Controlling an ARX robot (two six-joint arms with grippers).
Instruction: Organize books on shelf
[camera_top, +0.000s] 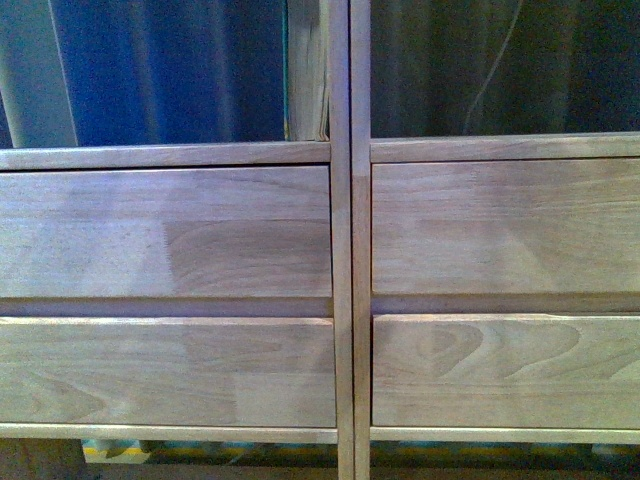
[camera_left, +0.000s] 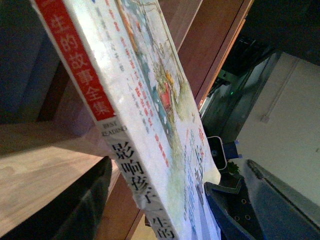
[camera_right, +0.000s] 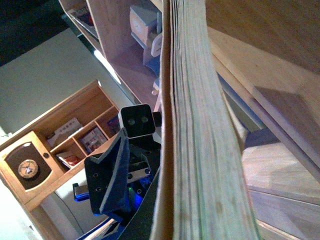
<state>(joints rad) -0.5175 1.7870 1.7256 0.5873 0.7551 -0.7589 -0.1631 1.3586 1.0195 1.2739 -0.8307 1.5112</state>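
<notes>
One book (camera_top: 306, 70) upright in shelf (camera_top: 250, 155) left cubby, beside divider

In the left wrist view there is a dark blue-grey plastic finger (camera_left: 252, 200). It is flat and pointed, with little round screw holes in it. In the right wrist view a dark blue wedge-shaped finger (camera_right: 111, 170) has the same tiny holes. Right beside it sits a small white box with a black face (camera_right: 137, 120) and two round eyes. A blue light (camera_right: 133, 198) glows close by.
</notes>
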